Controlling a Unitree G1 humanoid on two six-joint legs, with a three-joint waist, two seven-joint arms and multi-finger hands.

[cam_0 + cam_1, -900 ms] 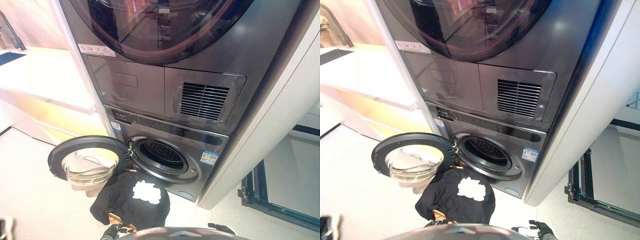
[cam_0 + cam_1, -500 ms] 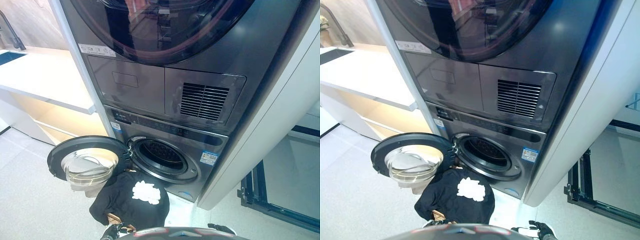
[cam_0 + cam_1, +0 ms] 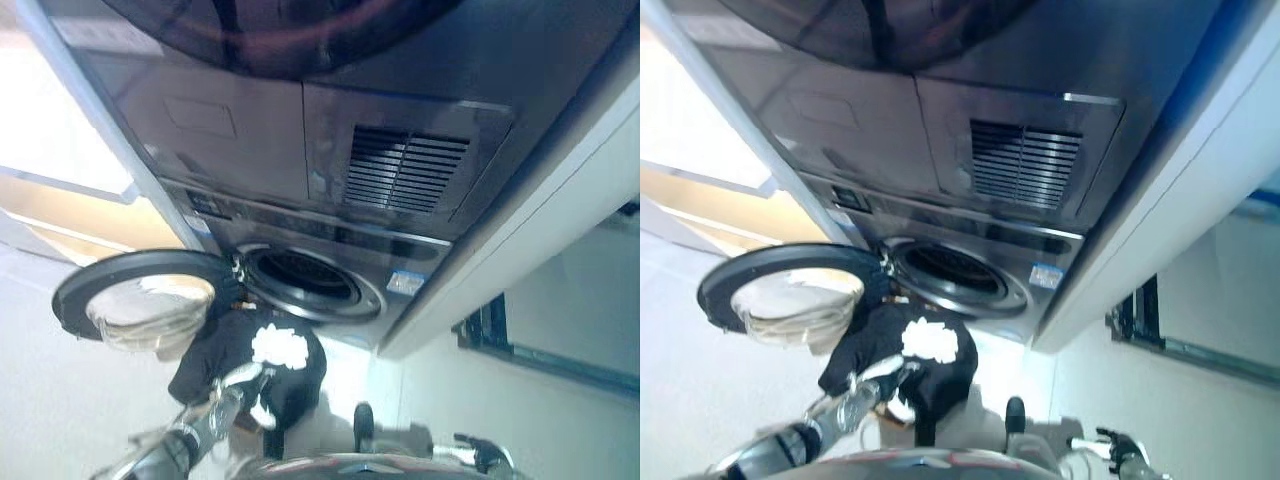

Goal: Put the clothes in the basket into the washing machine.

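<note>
A black garment with a white print (image 3: 270, 355) lies heaped on the floor in front of the lower washing machine, covering the basket. The machine's round opening (image 3: 300, 280) is dark, and its door (image 3: 135, 300) is swung open to the left. My left hand (image 3: 248, 385) reaches in from the lower left and is at the near edge of the black garment; its fingers are blurred against the cloth. My right hand (image 3: 480, 452) is low at the bottom right, away from the garment.
A second front-loading machine (image 3: 300, 60) is stacked above, with a vent grille (image 3: 405, 168). A white counter with a shelf (image 3: 50, 150) stands to the left. A white side panel (image 3: 560, 210) and a black metal frame (image 3: 490, 330) are on the right.
The whole picture has tilted and shifted, so the camera has moved. My left arm has come into view and reached up to the black garment.
</note>
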